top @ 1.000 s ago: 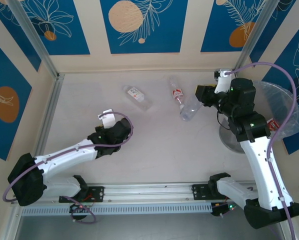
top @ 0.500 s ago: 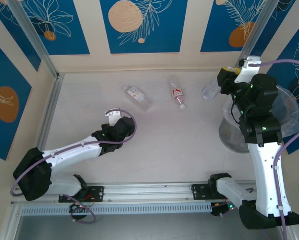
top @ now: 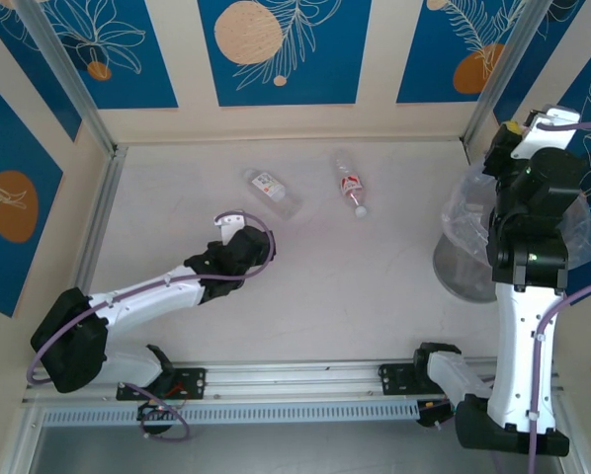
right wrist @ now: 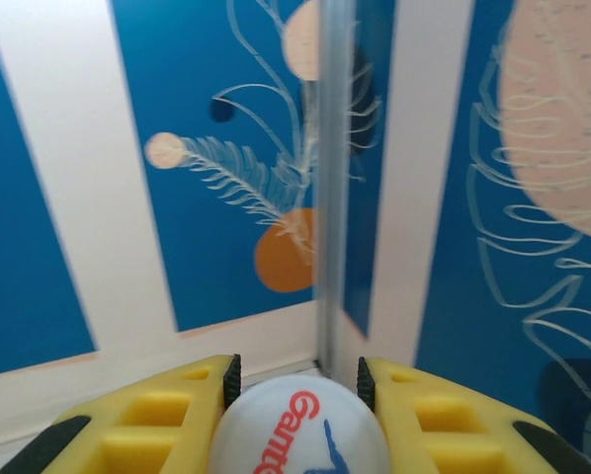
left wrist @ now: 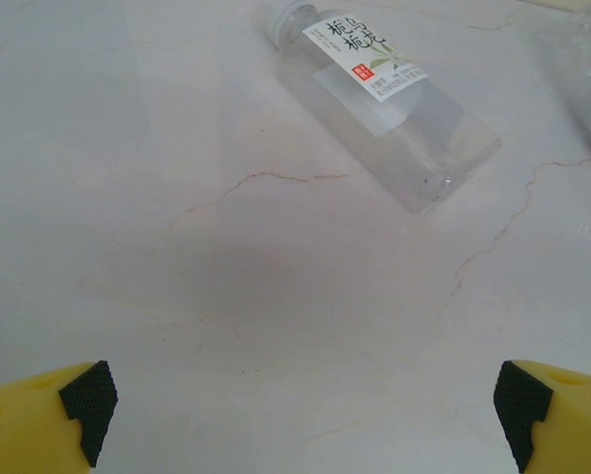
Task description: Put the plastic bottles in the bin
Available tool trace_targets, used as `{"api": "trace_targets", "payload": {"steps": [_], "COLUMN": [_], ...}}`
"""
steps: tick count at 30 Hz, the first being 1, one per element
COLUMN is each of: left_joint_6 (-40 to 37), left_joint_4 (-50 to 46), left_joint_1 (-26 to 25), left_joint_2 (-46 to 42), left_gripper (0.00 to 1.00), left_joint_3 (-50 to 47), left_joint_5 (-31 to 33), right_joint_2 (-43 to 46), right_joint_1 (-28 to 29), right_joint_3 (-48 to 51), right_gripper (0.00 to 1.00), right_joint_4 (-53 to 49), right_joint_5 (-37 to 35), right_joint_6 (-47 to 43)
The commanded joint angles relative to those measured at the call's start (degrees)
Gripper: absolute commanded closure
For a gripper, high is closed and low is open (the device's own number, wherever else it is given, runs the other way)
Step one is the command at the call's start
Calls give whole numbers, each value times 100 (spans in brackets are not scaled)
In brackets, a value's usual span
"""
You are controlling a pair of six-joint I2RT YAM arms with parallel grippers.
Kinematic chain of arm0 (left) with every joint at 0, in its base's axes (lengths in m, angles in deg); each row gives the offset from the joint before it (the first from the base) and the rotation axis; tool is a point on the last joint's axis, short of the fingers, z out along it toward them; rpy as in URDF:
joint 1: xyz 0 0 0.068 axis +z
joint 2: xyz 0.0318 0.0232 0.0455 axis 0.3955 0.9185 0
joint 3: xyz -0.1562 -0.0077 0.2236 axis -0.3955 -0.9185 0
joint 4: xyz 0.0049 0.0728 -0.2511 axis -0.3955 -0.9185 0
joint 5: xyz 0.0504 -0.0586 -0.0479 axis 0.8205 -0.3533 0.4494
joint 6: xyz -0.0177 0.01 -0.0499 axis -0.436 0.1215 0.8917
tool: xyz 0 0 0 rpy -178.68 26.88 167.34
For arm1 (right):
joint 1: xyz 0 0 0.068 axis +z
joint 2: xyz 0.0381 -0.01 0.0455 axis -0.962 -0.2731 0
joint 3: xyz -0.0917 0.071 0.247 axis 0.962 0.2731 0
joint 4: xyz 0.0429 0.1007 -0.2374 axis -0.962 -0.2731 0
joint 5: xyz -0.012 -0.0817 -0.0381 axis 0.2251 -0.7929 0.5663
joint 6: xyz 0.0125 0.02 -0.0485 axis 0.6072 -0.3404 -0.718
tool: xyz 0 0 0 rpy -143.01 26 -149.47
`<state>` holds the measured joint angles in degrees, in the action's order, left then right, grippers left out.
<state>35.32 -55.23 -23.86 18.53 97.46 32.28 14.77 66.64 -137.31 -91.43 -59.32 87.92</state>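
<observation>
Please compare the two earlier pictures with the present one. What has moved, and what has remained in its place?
The right gripper, shut on a clear bottle, carried it from the table up and rightwards to the far side of the bin. The left gripper, open, crept slightly forward toward the white-labelled bottle. Nothing was grasped or released. That bottle, the red-labelled bottle and the bin stayed put.

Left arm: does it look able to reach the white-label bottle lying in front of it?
Likely yes: the left gripper is open and pointed toward the bottle, with just bare table between them.
</observation>
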Motion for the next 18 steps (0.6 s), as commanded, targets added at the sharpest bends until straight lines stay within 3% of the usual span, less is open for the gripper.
{"api": "trace_targets", "payload": {"steps": [1,7,15,18], "left_joint_6": [-102,-306,-382,-659], "left_joint_4": [162,676,596,918], "left_joint_1": [102,149,170,186], "left_joint_2": [115,116,109,66], "left_gripper": [1,1,1,1], "left_joint_3": [165,105,220,196], "left_joint_5": [-185,-615,-744,-1156], "right_joint_2": [40,36,-163,-155], "right_joint_1": [-224,-559,-565,-611], "right_joint_3": [251,708,1242,1479], "right_gripper": [100,100,100,100], "right_joint_4": [535,703,1008,1083], "right_joint_5": [-613,-659,-1478,-1551], "right_joint_6": [-437,-177,-885,-956]}}
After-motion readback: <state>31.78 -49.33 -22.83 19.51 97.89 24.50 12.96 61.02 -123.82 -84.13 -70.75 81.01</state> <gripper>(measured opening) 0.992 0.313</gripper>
